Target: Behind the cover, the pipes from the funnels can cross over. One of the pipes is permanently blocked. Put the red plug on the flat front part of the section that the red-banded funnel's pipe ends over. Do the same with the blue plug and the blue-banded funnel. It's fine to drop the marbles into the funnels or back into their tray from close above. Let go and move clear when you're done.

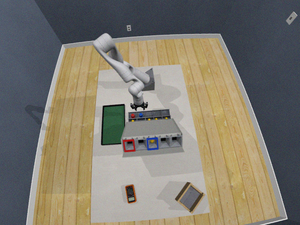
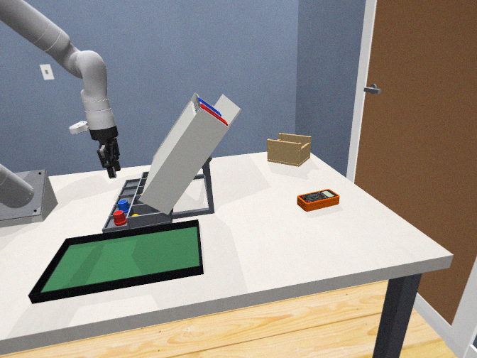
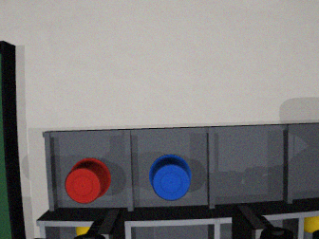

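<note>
The red plug stands on the flat front of the leftmost section of the grey sectioned tray; it also shows in the wrist view. The blue plug stands on the section beside it, also in the wrist view. My gripper hangs open and empty above the table just behind these two sections; it also shows in the side view. The red-banded funnel looks empty. The blue-banded funnel holds a yellow marble. Yellow marbles lie in several sections under the cover's edge.
A green tray with a black rim lies left of the device. An orange multimeter and a wooden box sit at the far end of the table. The arm's grey base block is behind my gripper.
</note>
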You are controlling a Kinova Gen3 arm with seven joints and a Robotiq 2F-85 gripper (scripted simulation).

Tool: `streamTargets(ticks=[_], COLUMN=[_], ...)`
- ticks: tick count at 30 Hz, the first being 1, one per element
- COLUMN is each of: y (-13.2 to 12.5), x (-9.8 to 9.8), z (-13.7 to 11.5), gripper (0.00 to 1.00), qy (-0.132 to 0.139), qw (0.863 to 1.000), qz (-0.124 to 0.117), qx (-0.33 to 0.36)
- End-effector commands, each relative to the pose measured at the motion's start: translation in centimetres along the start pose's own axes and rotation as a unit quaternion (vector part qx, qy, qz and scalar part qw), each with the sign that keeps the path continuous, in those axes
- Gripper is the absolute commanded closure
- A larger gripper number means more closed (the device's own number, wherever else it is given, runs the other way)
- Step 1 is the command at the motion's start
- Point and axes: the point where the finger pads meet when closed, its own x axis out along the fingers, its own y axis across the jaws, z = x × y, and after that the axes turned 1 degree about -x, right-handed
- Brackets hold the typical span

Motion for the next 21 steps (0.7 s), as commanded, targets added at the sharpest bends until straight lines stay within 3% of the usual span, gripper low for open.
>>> streamTargets(ticks=[1,4,9,21], y=[3.4,4.0,7.2,7.0], x=[-5.5,-6.6,-11.7,-11.8], z=[2.8,3.3,6.0,5.9], gripper=[0.35,0.35,0.35,0.35], qy=[0.000,0.000,0.000,-0.007], qw=[1.000,1.000,1.000,1.000], qz=[0.001,0.001,0.001,0.006], qx=[-0.002,-0.002,-0.002,0.001])
